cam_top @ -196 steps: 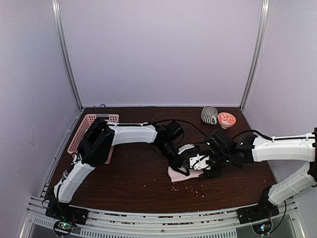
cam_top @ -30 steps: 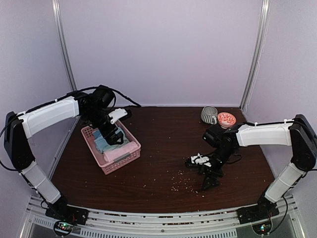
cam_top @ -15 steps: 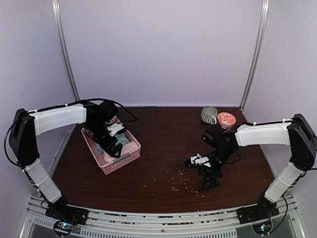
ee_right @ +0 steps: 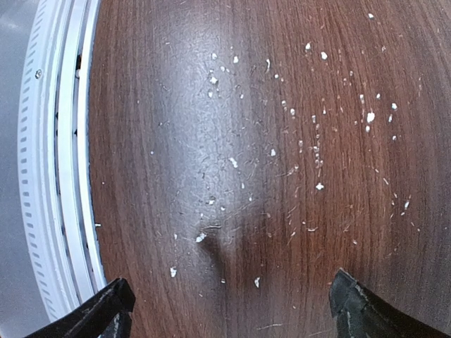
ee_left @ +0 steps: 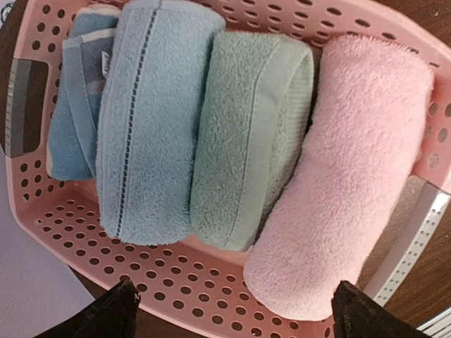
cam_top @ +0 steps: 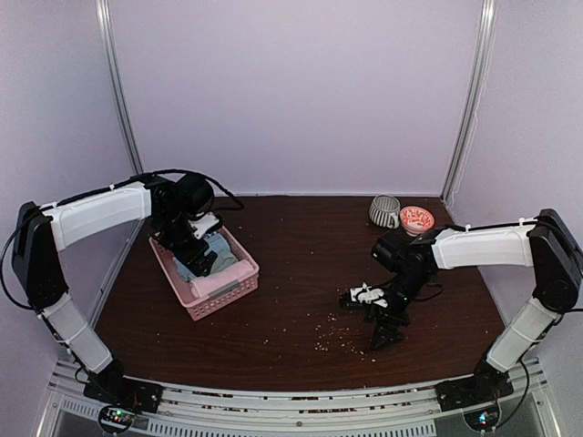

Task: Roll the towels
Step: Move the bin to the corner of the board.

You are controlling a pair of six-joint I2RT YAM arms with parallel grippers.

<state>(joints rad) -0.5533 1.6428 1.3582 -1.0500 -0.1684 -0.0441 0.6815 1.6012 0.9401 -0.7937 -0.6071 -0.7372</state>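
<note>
Many pale crumbs [ee_right: 319,186] across dark wood table [cam_top: 291,273]

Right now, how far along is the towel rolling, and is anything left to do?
It looks finished. The mint green towel and the pink towel both lie rolled in the pink basket, beside two blue rolls. Nothing is in hand: the left gripper hovers open over the basket, and the right gripper is open above the table. No unrolled towel shows, so probably only pulling the arms back remains.
</note>
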